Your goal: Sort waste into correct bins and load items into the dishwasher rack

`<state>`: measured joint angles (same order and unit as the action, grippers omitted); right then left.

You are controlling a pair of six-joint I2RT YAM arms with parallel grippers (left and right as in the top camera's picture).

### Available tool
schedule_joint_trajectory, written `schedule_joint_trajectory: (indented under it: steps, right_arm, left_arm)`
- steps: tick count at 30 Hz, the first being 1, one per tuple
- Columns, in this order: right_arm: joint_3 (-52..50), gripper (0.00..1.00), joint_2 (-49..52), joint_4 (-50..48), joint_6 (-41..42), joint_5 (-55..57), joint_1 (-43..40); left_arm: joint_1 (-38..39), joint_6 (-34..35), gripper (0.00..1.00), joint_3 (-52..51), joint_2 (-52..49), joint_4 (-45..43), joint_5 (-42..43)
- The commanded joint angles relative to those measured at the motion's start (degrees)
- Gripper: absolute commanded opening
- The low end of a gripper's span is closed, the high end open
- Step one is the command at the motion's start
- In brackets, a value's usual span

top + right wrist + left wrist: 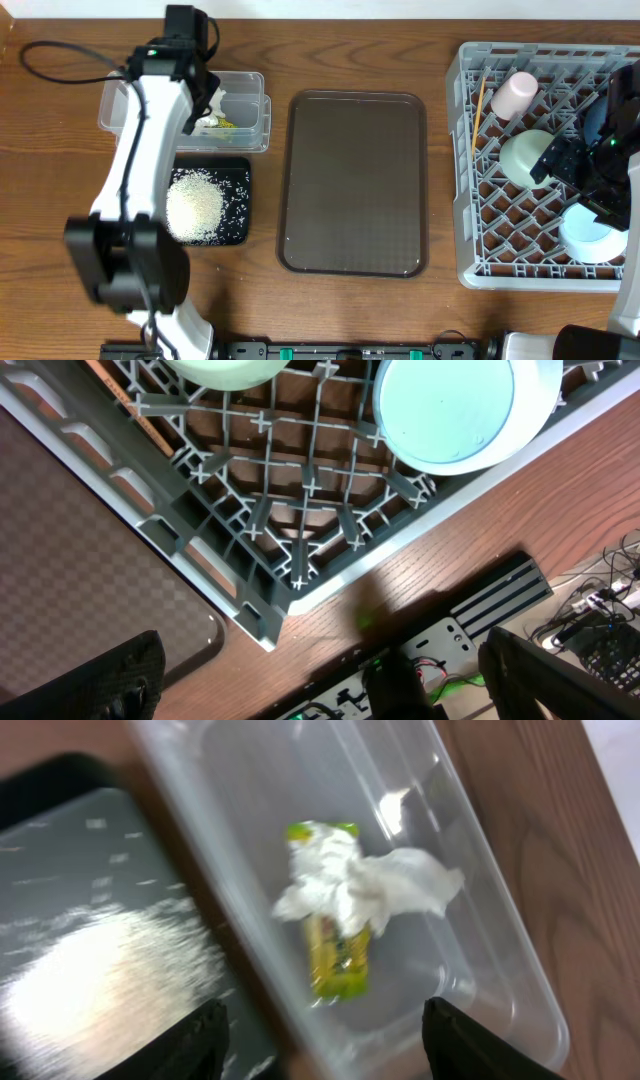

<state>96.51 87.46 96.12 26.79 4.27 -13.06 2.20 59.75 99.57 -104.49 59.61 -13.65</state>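
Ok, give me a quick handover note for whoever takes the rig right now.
Left claw open above the clear container, holding nothing.
Right claw open above the rack's corner, holding nothing.
Done: tissue and wrapper in the container, rice in the black tray; cup, stick, a bowl and a second bowl in the rack.
Also done: the plate, in the rack, partly hidden by the right claw.

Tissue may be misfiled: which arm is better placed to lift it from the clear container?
Left: the left gripper, open, hovers over the tissue; the right gripper is far off, over the rack.
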Motion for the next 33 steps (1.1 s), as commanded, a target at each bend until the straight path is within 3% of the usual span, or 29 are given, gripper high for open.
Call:
schedule_joint_trajectory:
  steps: [1, 10, 17, 19, 21, 33]
  right_arm:
    - [0.0, 0.99, -0.5, -0.1, 1.0, 0.0, -0.4]
    - [0.0, 0.99, -0.5, -0.1, 1.0, 0.0, -0.4]
    - [0.0, 0.99, -0.5, -0.1, 1.0, 0.0, -0.4]
    - [0.0, 0.99, -0.5, -0.1, 1.0, 0.0, -0.4]
    - [0.0, 0.99, -0.5, -0.1, 1.0, 0.0, -0.4]
    - [0.0, 0.99, -0.5, -0.1, 1.0, 0.0, -0.4]
  left_arm:
    - [-0.2, -1.6, 0.64, 0.1, 9.0, 6.3, -0.5]
    - [-0.1, -1.6, 0.7, -5.0, 24.8, 19.8, -0.2]
    - [-0.1, -1.6, 0.74, -20.9, 40.8, 21.2, 5.0]
    - [-0.1, -1.6, 0.84, -25.1, 44.8, 22.4, 6.9]
    - [-0.1, -1.6, 0.86, -28.3, 48.2, 24.7, 9.1]
    - [-0.1, -1.6, 0.88, -30.8, 53.1, 30.1, 9.4]
